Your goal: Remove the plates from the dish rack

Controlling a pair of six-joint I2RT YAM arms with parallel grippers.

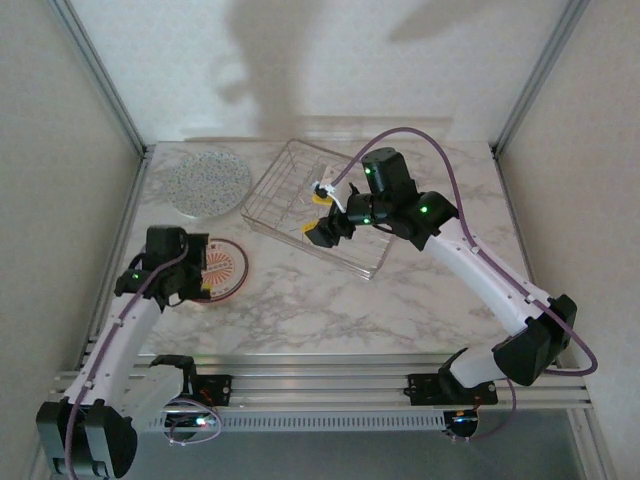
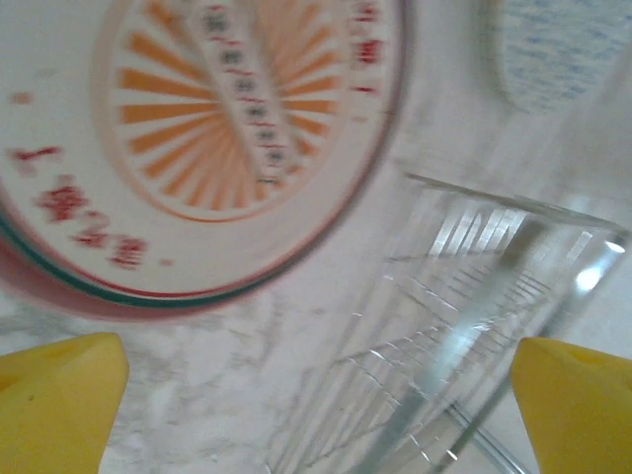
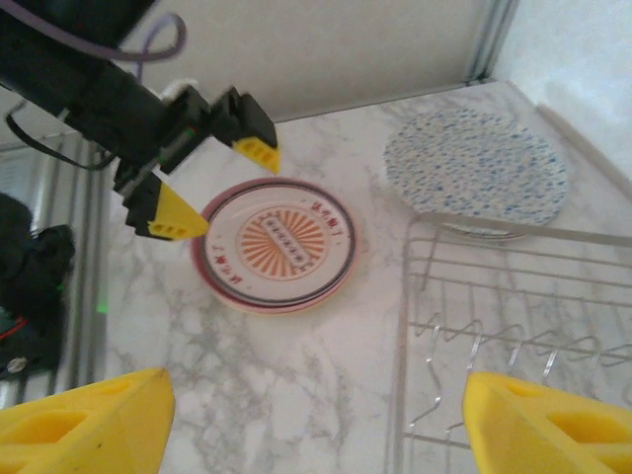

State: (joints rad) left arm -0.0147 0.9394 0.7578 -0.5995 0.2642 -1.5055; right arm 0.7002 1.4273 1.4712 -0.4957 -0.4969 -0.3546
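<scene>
Top camera looks down from behind; both closer wrist cameras face the emblem plate [image 3: 276,244] and rack [image 3: 494,336].

speckled plate [image 1: 207,181]: flat, far-left corner of surface, just beside dish rack.
emblem plate [image 1: 222,270]: white, orange sunburst, flat atop pink plate [image 2: 89,304], near left edge.
dish rack [image 1: 318,205]: silver wire, skewed, centre-far.

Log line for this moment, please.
left gripper open at rim of round white orange-emblem plate | right gripper open over silver wire dish rack | speckled round plate on marble table
</scene>
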